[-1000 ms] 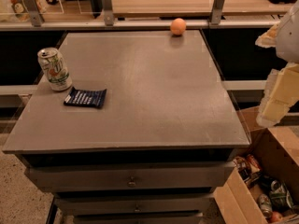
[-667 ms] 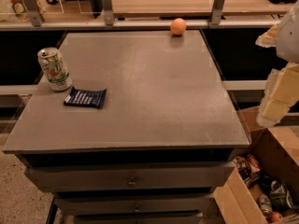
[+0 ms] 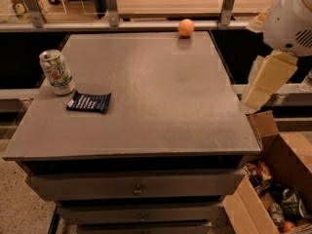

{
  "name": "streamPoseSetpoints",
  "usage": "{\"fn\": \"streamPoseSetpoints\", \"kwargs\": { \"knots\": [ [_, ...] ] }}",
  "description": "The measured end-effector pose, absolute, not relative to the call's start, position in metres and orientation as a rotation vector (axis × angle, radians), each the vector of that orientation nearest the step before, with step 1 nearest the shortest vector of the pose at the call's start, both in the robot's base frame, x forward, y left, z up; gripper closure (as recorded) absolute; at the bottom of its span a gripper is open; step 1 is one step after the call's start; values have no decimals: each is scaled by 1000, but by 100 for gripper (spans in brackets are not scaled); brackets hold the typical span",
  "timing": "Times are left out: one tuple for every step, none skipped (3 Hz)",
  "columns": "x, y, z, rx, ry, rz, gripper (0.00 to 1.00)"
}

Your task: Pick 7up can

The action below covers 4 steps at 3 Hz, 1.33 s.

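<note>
Hanging off table [image 3: 161, 111] R edge, hand [image 3: 251, 101] open; 7up can [image 3: 57, 72] upright nr L edge.

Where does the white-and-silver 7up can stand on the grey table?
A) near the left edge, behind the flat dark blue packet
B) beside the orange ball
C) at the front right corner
A: the white-and-silver 7up can stands upright at the left edge of the grey table, behind the flat dark blue packet; the pincer is beyond the table's right side.
</note>
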State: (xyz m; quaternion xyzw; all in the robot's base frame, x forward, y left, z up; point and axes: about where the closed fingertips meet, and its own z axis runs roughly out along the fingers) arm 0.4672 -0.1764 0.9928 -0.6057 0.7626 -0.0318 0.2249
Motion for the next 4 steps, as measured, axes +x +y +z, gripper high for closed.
{"fn": "streamPoseSetpoints", "kwargs": {
  "knots": [
    [494, -136, 993, -1660, 2023, -47, 0],
    [524, -93, 991, -1645, 1957, 19, 0],
    [557, -52, 980, -1598, 1934, 122, 0],
    [578, -18, 969, -1548, 1905, 225, 0]
  ]
}}
